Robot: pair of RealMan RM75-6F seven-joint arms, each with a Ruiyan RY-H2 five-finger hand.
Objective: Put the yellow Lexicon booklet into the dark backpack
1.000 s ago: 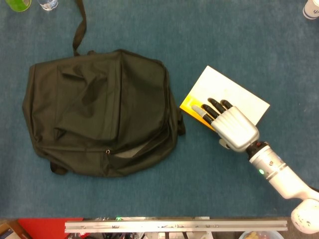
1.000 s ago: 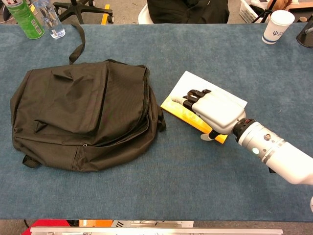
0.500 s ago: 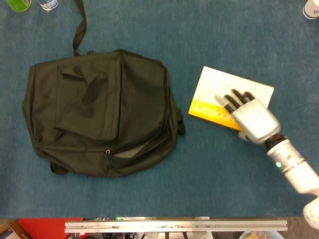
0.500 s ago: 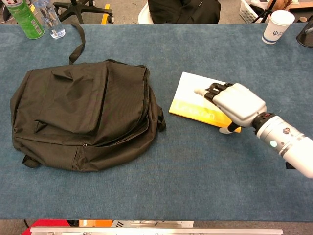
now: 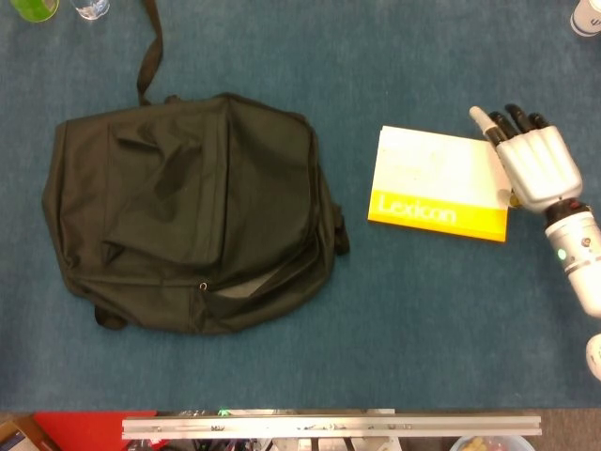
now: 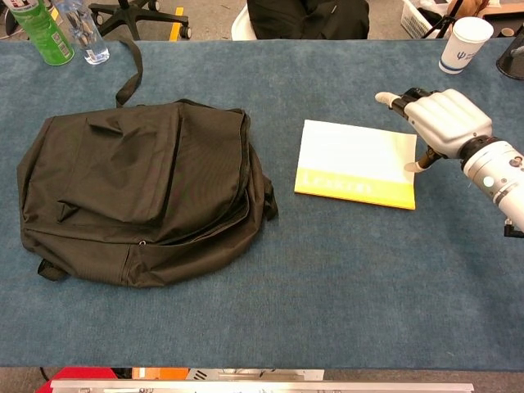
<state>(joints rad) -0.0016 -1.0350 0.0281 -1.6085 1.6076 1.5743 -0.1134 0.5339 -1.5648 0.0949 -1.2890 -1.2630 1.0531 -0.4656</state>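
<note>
Hovering empty and loosely spread at the booklet's [image 5: 439, 183] right edge, the right robot hand [image 5: 535, 162] must next grip it and carry it to the backpack [image 5: 188, 211]

Even, fairly bright overhead light falls across the blue worktop [image 5: 282, 357], leaving only thin, soft shadows tucked under the dark backpack [image 5: 188, 211]. Its black fabric swallows detail in the folds. The booklet [image 5: 439, 182], right of the backpack, is nearly washed out on its pale cover. Both views are slightly soft, with no motion blur
</note>
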